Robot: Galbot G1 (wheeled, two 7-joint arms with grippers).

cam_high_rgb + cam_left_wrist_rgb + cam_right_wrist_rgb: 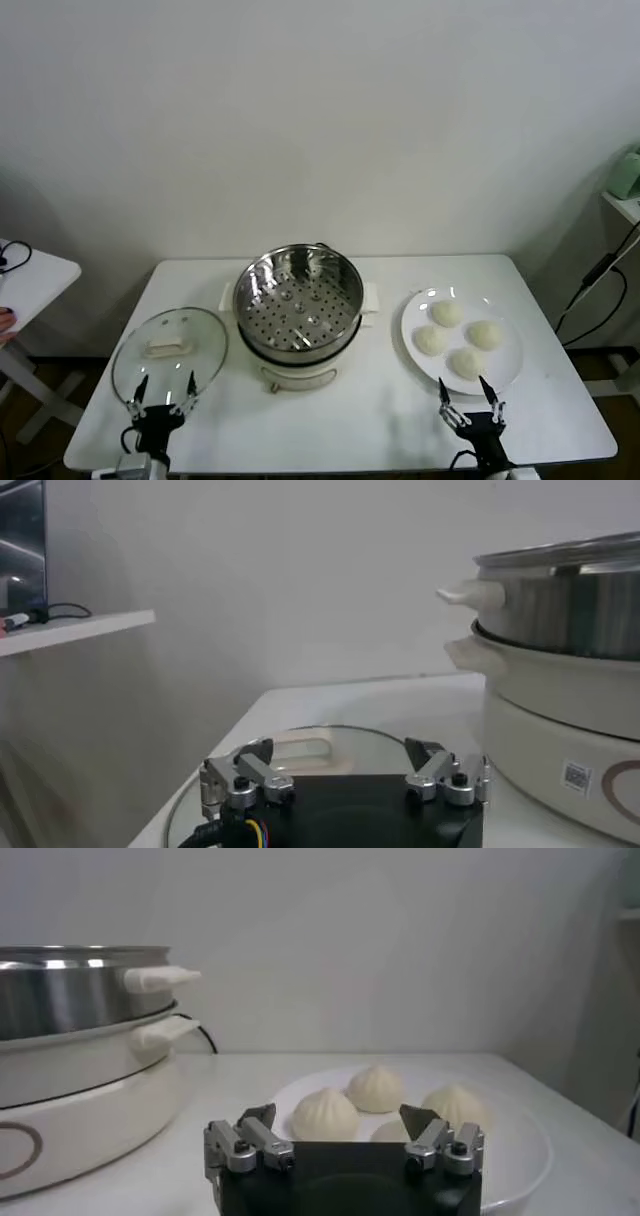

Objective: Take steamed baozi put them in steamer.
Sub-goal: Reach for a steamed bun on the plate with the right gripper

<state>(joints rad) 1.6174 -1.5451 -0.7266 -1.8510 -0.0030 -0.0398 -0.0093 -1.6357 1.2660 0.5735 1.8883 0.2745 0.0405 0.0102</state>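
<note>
Several steamed baozi point(447, 313) point(324, 1114) lie on a white plate point(506, 367) point(520, 1148) at the table's right. The steamer point(298, 300) point(570, 690) point(70, 1048), a shiny steel pot with a perforated tray on a cream base, stands in the middle with nothing on the tray. My right gripper point(466, 392) point(338, 1120) hovers open at the plate's near edge, just short of the baozi. At the near left my left gripper point(164, 388) point(340, 752) is open over the near rim of the glass lid point(170, 350) point(300, 745).
The white table point(380, 420) ends just behind both grippers at its near edge. A second white table point(30, 275) stands to the left, and a cable point(600, 290) hangs by a shelf at the right. A white wall rises behind.
</note>
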